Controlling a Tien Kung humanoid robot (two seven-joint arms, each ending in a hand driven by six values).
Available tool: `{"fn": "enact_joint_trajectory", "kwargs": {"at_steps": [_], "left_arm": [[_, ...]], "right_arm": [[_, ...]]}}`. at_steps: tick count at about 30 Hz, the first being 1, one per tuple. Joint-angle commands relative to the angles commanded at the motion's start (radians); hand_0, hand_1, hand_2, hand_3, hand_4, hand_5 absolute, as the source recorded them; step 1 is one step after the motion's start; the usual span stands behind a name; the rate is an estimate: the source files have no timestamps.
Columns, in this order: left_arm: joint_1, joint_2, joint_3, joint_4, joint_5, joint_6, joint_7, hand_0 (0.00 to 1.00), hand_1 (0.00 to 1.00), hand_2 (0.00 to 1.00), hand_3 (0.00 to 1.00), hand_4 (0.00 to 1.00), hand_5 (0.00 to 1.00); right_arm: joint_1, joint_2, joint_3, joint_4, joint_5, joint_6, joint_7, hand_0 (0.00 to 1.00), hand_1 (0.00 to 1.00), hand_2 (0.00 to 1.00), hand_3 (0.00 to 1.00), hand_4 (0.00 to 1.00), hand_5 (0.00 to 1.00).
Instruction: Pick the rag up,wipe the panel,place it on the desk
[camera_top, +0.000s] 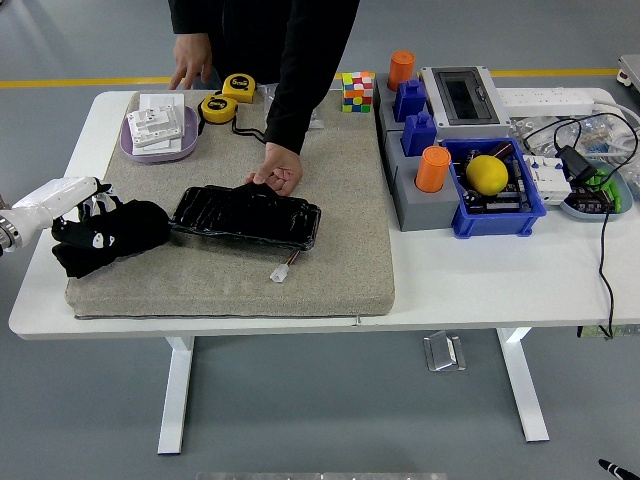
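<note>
The left hand (88, 212) had its fingers closed on the black rag (108, 238), bunched on the mat just left of the black panel (245, 216). A person's hand (277, 170) pinned the panel's far edge; a wide wipe risked brushing it or dragging loose cloth.

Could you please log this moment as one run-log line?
left hand: shut on black rag | rag: on mat, left of panel | person's hand: steadying panel | right hand: unseen
</note>
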Motion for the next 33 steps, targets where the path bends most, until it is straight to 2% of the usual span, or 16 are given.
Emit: {"fn": "enact_joint_trajectory", "kwargs": {"at_steps": [6,11,19,26,33], "left_arm": [[0.0,0.01,-0.015,-0.028,0.019,-0.011,0.0,0.285,0.204,0.338,0.547,0.71,0.014],[-0.004,0.025,-0.045,-0.071,0.04,-0.029,0.003,0.285,0.204,0.338,0.547,0.71,0.014],[-0.016,0.049,-0.076,-0.103,0.039,-0.043,0.003,0.28,0.206,0.337,0.549,0.712,0.01],[-0.013,0.06,-0.137,-0.196,0.04,-0.086,0.025,0.278,0.206,0.339,0.55,0.715,0.007],[-0.008,0.064,-0.155,-0.287,-0.002,-0.127,0.085,0.278,0.206,0.34,0.551,0.717,0.005]], "right_arm": [[0.001,0.002,-0.001,0.0,0.0,-0.001,0.0,0.776,0.736,0.725,0.68,0.998,0.588],[0.002,0.003,-0.009,0.0,0.006,-0.001,0.0,0.776,0.736,0.725,0.68,0.998,0.588],[0.004,0.005,-0.014,0.0,0.007,-0.001,0.001,0.777,0.736,0.725,0.68,0.998,0.587],[-0.001,0.006,-0.03,-0.003,0.011,0.001,0.0,0.777,0.736,0.725,0.679,0.998,0.587],[0.0,0.007,-0.034,-0.003,0.01,0.0,0.001,0.777,0.736,0.725,0.68,0.998,0.587]]}}
